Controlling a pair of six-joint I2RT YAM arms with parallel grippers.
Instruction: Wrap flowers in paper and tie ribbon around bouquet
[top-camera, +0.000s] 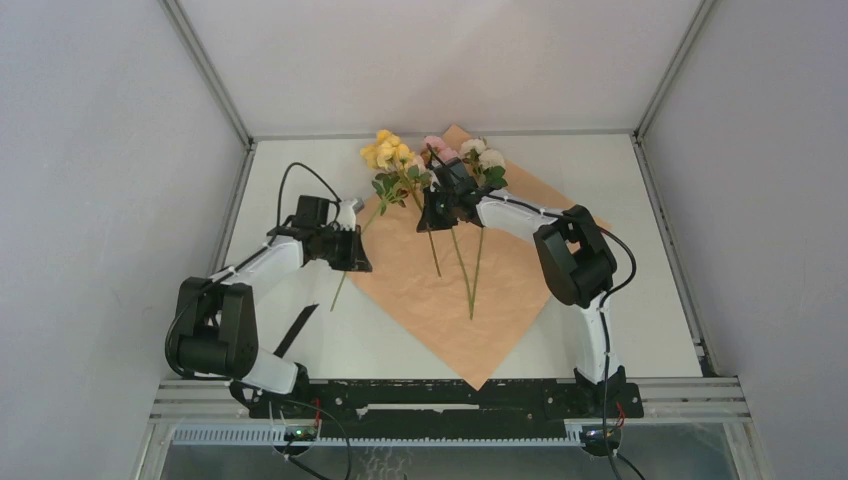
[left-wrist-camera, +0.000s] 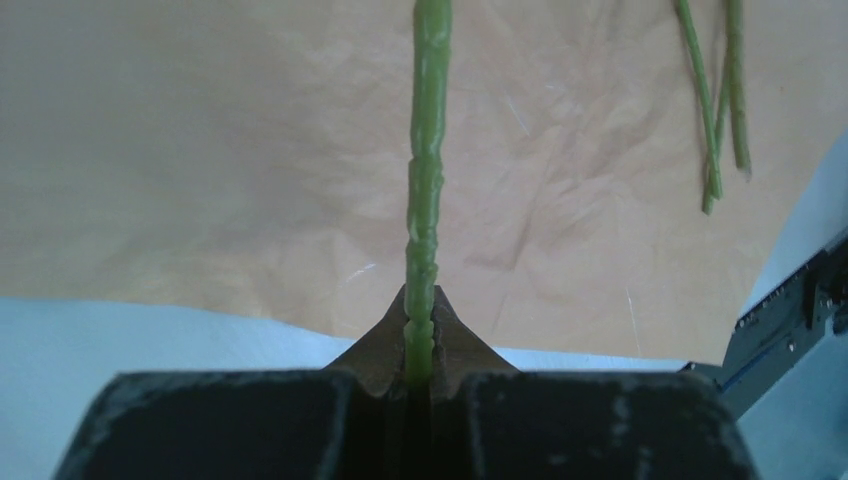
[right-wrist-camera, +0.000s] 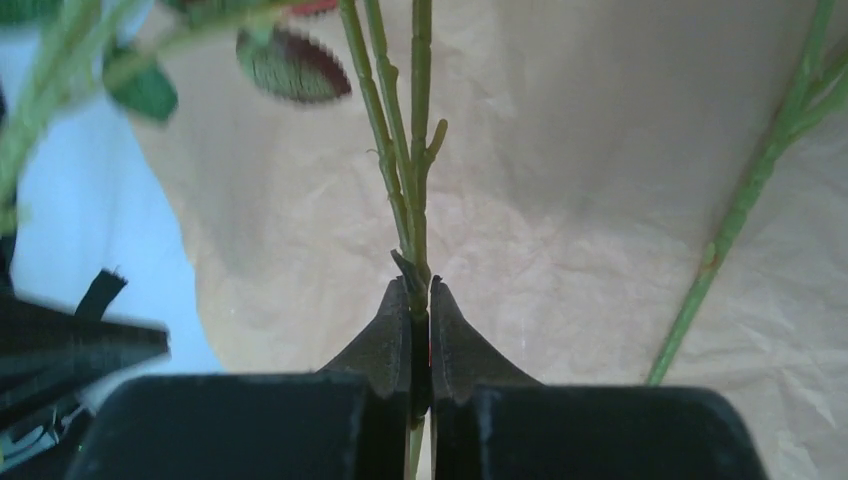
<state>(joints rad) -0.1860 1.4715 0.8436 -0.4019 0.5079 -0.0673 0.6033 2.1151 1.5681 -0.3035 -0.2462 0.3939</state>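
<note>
Fingers (right-wrist-camera: 385, 340) on stems (right-wrist-camera: 415, 150), blooms (top-camera: 390, 150) toward back.

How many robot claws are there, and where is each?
2. The left gripper is shut on a stem of the yellow flowers at the left edge of the paper; the right gripper is shut on stems below the pink bloom, over the paper. None seems hidden.

No readable text, label or number — none on any surface
</note>
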